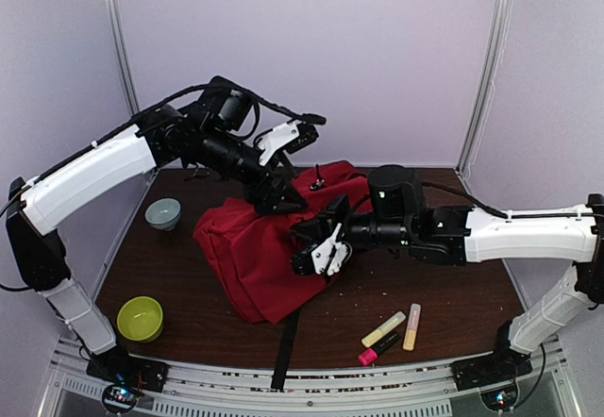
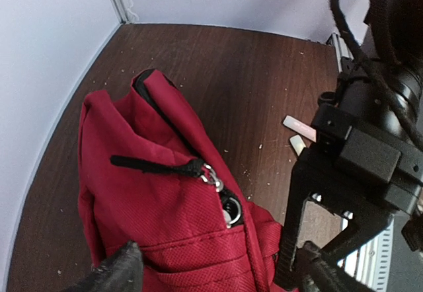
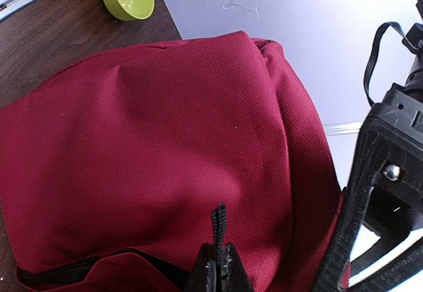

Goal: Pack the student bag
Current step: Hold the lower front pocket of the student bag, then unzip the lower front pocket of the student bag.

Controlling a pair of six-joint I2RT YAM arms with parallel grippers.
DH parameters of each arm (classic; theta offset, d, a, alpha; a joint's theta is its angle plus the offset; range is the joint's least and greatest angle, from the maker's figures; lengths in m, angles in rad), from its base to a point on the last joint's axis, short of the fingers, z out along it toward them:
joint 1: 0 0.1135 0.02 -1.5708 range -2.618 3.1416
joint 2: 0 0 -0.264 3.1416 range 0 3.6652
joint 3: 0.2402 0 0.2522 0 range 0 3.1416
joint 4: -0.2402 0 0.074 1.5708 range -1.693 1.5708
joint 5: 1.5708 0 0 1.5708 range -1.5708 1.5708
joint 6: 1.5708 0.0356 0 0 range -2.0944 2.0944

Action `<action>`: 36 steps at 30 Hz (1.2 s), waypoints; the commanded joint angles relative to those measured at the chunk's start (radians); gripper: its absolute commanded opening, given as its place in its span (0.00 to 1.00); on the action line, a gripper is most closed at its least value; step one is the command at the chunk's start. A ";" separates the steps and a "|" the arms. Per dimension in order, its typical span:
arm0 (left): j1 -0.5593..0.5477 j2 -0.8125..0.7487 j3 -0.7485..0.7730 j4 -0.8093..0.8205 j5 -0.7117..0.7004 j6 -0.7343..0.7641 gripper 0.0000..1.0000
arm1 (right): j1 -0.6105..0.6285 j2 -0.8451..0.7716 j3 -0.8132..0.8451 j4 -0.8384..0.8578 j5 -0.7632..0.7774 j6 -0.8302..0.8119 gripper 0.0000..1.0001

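While the large red fabric student bag [image 1: 247, 257] lies slumped in the middle of the dark wooden desk [image 1: 434, 285], packing looks barely begun: three highlighter pens, one yellow [image 1: 382, 328], one pink [image 1: 376, 350] and one orange [image 1: 411, 326], lie outside it near the front right, well apart from the bag. A lime-green bowl [image 1: 140, 318] and a grey-blue bowl [image 1: 162, 213] sit to the left. From the left wrist view the zip [image 2: 215, 176] seems only partly drawn, with a dark gap at the bag's top, so my judgement is that opening the bag is the step in hand and loading the pens is left to do. The right gripper [image 3: 218, 260] has its fingers pressed together, pinching a thin black zip-pull cord [image 3: 218, 220] on the bag's edge. The left gripper [image 2: 218, 269] hangs just over the zip with its fingers spread wide, holding nothing and, as far as I can tell, touching nothing
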 commanded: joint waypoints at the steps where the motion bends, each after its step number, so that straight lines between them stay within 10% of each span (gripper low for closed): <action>1: -0.006 0.022 0.021 0.003 -0.123 0.001 0.62 | 0.004 -0.021 -0.019 -0.012 0.017 -0.013 0.00; 5: -0.006 0.035 0.033 0.051 -0.158 -0.019 0.00 | 0.007 -0.029 -0.022 -0.023 0.016 -0.022 0.00; 36: 0.075 -0.229 -0.072 0.209 -0.476 -0.048 0.00 | 0.143 -0.045 -0.347 0.000 0.135 0.280 0.00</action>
